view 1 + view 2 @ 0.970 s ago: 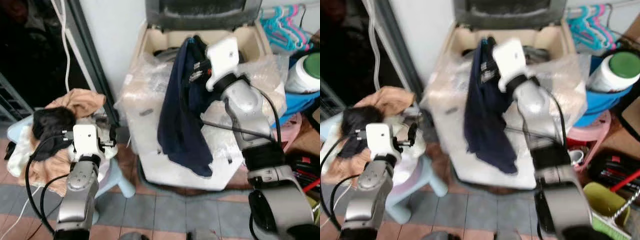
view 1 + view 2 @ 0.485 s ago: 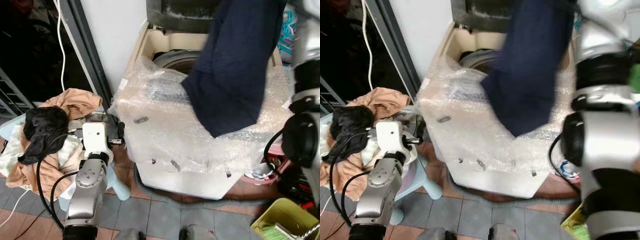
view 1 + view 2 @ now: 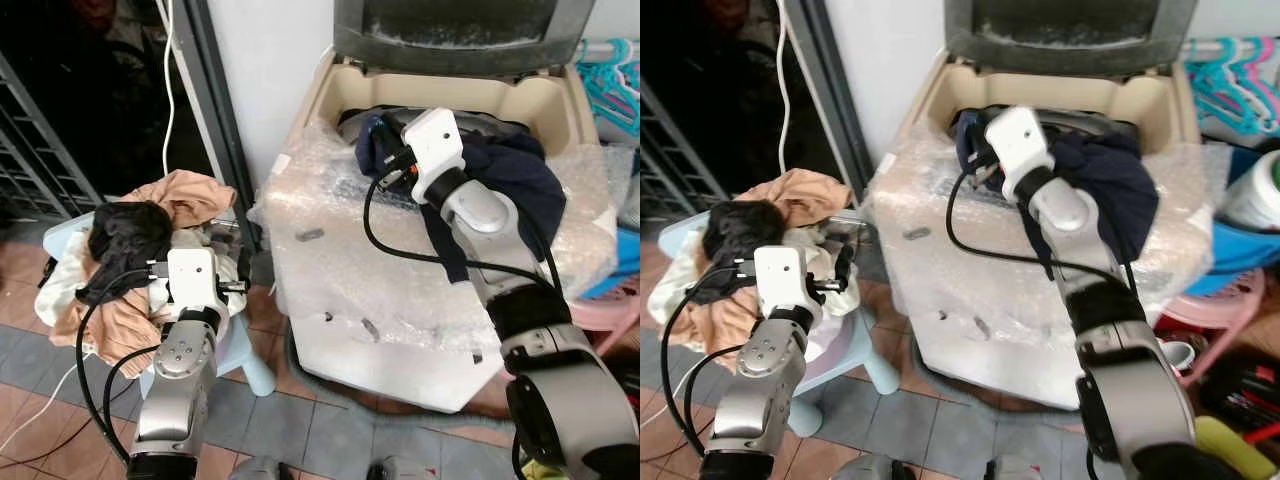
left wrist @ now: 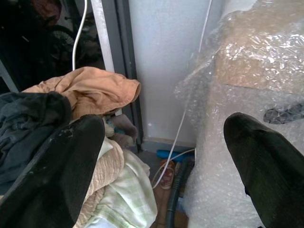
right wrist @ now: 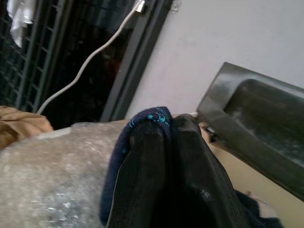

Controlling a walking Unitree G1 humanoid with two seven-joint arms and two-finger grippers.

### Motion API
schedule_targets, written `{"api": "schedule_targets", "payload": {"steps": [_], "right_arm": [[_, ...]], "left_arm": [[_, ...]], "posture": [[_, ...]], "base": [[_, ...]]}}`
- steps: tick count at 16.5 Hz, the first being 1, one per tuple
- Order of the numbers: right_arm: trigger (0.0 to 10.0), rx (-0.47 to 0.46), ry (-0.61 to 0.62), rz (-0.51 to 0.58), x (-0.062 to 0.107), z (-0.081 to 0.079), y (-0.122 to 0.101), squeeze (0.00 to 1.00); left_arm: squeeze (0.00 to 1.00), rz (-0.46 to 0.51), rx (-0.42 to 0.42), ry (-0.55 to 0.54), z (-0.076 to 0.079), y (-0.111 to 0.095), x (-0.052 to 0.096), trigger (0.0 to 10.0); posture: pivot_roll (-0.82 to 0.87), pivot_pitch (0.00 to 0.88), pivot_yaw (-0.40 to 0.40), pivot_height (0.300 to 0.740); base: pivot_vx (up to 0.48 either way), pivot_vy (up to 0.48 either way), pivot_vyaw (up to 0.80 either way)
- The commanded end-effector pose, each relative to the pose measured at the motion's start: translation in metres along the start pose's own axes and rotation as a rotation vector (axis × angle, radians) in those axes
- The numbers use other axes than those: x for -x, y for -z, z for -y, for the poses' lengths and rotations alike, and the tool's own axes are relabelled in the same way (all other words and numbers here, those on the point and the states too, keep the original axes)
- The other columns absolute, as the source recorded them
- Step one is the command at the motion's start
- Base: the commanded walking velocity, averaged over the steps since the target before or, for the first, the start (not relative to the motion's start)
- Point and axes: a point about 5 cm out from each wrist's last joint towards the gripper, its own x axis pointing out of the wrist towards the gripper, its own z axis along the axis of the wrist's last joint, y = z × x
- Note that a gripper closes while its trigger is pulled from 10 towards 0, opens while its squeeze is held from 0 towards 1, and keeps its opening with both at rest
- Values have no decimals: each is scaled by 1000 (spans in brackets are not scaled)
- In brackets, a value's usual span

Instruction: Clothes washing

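Currently logged | right tool (image 3: 381, 158): clenched on navy garment (image 3: 510, 175), draped over washer (image 3: 330, 100) tub rim | left tool (image 4: 161, 156): released, beside laundry pile (image 3: 130, 250) | risk: garment snagging on bubble wrap (image 3: 330, 250), slipping outside drum

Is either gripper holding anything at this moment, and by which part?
The right gripper is shut on a fold at the edge of the navy garment, over the open washing machine. The left gripper is open, holding nothing.
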Motion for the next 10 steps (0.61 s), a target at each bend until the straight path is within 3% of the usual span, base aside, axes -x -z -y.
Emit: {"api": "schedule_targets", "payload": {"steps": [1,3,4,6,8,10], "right_arm": [[10000,-32,-13,9,4,4,-5,1000],[10000,-1,-13,-27,16,9,-1,1000],[10000,58,50,-55,24,20,2,1000],[10000,75,279,-91,42,44,8,1000],[10000,154,393,-92,64,48,7,1000],[10000,165,424,-122,82,38,14,1000]], "left_arm": [[0,-12,-12,-3,-3,1,-1,10000],[0,-15,-12,-6,-3,1,-2,10000],[0,-15,-12,-11,-4,1,-2,10000],[0,-20,-12,-23,-5,2,-1,10000],[0,-24,-12,-29,-7,2,0,10000],[0,-28,-13,-28,-7,3,1,10000]], "posture": [[-59,0,78,740],[-61,0,76,740],[-60,0,75,740],[-61,0,69,740],[-63,0,70,740],[-66,0,74,740]], "base": [[0,0,0],[0,0,0],[0,0,0],[0,0,0],[0,0,0],[0,0,0]]}}
